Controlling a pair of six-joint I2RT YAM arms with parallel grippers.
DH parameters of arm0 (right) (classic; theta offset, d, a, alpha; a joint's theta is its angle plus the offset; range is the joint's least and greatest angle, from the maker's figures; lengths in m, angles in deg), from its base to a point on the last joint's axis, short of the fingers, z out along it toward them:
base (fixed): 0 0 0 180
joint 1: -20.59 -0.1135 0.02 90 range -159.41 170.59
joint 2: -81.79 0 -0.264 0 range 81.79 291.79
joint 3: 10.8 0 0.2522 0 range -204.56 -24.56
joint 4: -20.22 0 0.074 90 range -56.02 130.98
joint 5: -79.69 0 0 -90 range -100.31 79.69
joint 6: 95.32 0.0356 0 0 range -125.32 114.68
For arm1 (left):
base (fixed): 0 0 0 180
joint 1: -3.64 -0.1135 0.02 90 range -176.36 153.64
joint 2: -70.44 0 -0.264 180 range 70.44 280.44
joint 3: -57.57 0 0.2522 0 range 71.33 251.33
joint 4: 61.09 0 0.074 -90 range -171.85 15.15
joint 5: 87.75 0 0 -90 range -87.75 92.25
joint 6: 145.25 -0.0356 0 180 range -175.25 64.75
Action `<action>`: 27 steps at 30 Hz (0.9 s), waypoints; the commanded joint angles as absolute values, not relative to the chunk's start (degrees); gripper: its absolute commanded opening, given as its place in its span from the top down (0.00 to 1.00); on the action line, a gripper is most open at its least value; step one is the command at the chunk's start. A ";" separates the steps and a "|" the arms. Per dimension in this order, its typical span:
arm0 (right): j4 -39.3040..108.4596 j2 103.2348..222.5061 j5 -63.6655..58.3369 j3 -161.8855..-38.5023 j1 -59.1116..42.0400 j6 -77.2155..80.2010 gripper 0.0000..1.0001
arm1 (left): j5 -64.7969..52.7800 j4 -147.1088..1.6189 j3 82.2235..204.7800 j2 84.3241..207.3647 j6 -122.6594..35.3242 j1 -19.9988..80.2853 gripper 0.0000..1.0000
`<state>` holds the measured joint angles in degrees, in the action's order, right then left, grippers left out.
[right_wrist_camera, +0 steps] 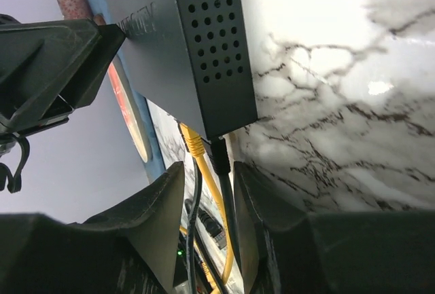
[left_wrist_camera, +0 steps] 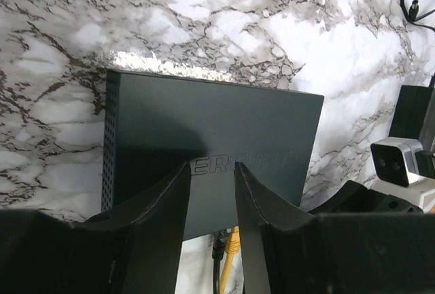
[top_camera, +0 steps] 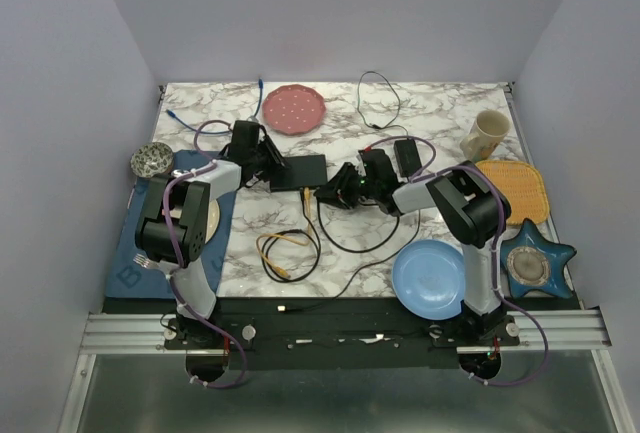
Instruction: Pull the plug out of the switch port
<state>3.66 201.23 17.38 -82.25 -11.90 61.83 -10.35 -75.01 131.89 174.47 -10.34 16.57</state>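
The switch (top_camera: 300, 170) is a flat black box lying mid-table, also in the left wrist view (left_wrist_camera: 204, 124) and the right wrist view (right_wrist_camera: 197, 43). A yellow plug (right_wrist_camera: 194, 143) and a black plug (right_wrist_camera: 219, 157) sit side by side in its near edge. Their cables run toward me. My right gripper (top_camera: 328, 196) is open just below those plugs. Its fingertips (right_wrist_camera: 208, 166) straddle the yellow and black cables without pinching them. My left gripper (top_camera: 272, 171) is open over the switch's left part. The box's top shows in the gap of the left gripper (left_wrist_camera: 211, 165).
A black power brick (top_camera: 406, 156) lies right of the switch. Loose yellow and black cable loops (top_camera: 285, 253) lie in front. Around stand a pink plate (top_camera: 294, 108), blue plate (top_camera: 428, 278), cup (top_camera: 486, 134), orange mat (top_camera: 515, 189), star dish (top_camera: 535, 263) and small bowl (top_camera: 151, 159).
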 commanded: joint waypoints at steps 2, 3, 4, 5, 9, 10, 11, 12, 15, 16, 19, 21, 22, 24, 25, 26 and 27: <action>5.77 198.34 14.83 -78.97 -11.31 58.75 0.56 | -7.52 -79.16 125.92 171.00 -8.23 17.63 0.54; 6.03 197.72 14.66 -78.70 -11.31 58.40 0.56 | -5.94 -78.81 126.43 169.85 -8.14 16.92 0.53; 5.95 197.46 14.57 -78.09 -11.31 58.14 0.56 | -3.14 -79.24 127.14 168.19 -8.14 16.31 0.52; 6.21 197.28 14.39 -77.82 -11.31 57.96 0.56 | -2.06 -79.50 128.10 167.65 -8.14 15.08 0.52; 7.26 196.58 14.39 -76.86 -10.96 56.73 0.56 | 0.93 -83.45 136.34 168.96 -10.41 12.79 0.50; 7.44 196.31 14.48 -76.42 -10.87 56.47 0.56 | 0.76 -84.85 137.33 170.44 -10.60 12.26 0.50; 7.44 196.14 14.48 -75.72 -10.70 56.29 0.56 | 0.76 -85.48 138.21 171.24 -10.60 11.82 0.50; 7.53 195.96 14.31 -75.36 -10.61 55.85 0.56 | 0.41 -85.83 139.00 171.86 -10.60 11.30 0.50; 7.70 196.13 13.69 -75.01 -10.26 56.29 0.56 | -3.34 -83.03 138.13 172.92 -9.46 11.64 0.51; 7.70 196.48 13.78 -75.44 -10.17 56.46 0.56 | -4.68 -81.72 138.22 174.14 -9.11 12.60 0.52; 7.70 197.80 14.13 -77.64 -9.99 57.43 0.56 | -9.60 -81.53 139.27 176.95 -9.54 15.41 0.54; 7.62 198.68 13.95 -79.04 -9.91 59.09 0.56 | -11.45 -80.92 138.40 177.66 -9.28 16.38 0.55; 7.18 198.95 13.78 -79.40 -9.91 59.71 0.56 | -12.94 -79.87 137.78 178.10 -9.11 16.91 0.56; 4.99 199.73 13.78 -79.84 -9.91 61.64 0.56 | -13.74 -79.07 135.68 178.10 -8.40 17.62 0.57; 3.93 200.26 13.86 -80.02 -9.91 62.43 0.56 | -14.18 -78.20 135.15 178.10 -8.23 17.71 0.57; 2.88 200.61 14.47 -80.37 -9.91 63.05 0.56 | -14.36 -78.10 134.53 178.19 -8.23 17.71 0.57; 1.83 201.49 14.65 -80.72 -9.91 64.19 0.56 | -14.45 -78.01 133.83 178.28 -8.23 17.71 0.57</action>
